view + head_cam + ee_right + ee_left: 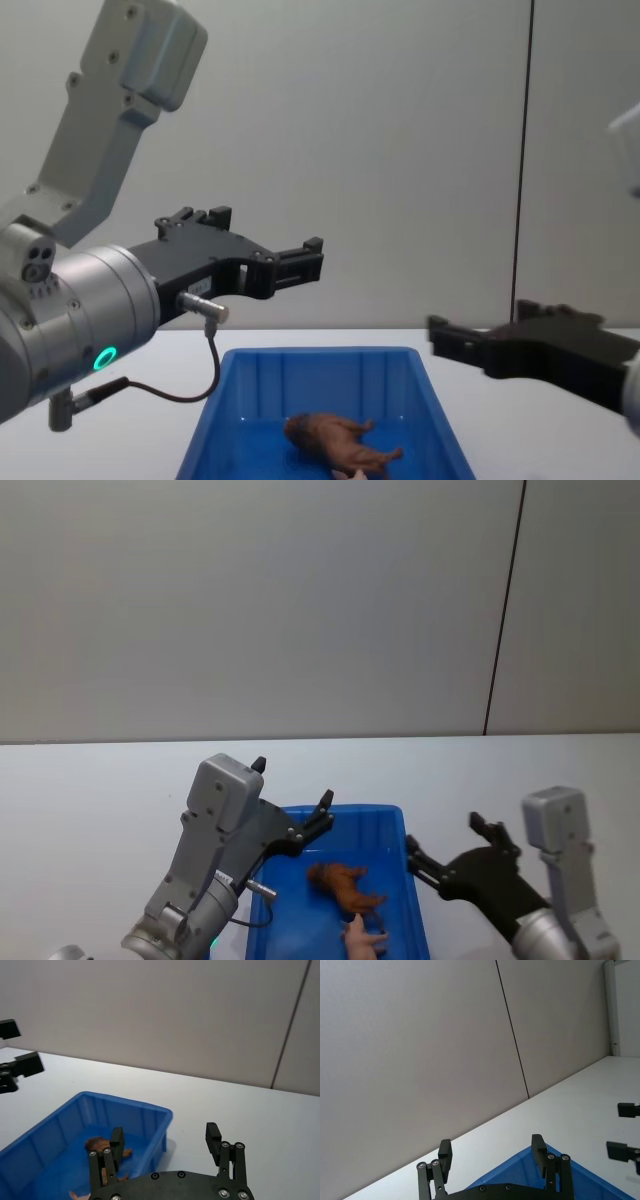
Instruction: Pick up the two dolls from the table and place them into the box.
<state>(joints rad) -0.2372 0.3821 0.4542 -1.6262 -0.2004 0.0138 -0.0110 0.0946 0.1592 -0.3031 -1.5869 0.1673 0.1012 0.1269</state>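
A shaggy reddish-brown toy animal (342,883) and a pale pink toy animal (362,940) both lie inside the bright blue plastic bin (396,832), so the task looks complete. The left gripper (293,783) and right gripper (443,833) flank the bin, jaws wide open and empty.

The white counter (90,780) is flat and plain, and it runs back to meet a pale wall (250,600) in a straight line. One thing stands directly on it: the blue box (360,811), set flat on its base in the near middle part, with its long sides running away from the robot. Its inner walls are ribbed and its rim is rounded. Bare white surface lies to the left of the box, to its right, and behind it as far as the wall. In the right wrist view a faint shadow falls on the counter just beside the box's far corner.
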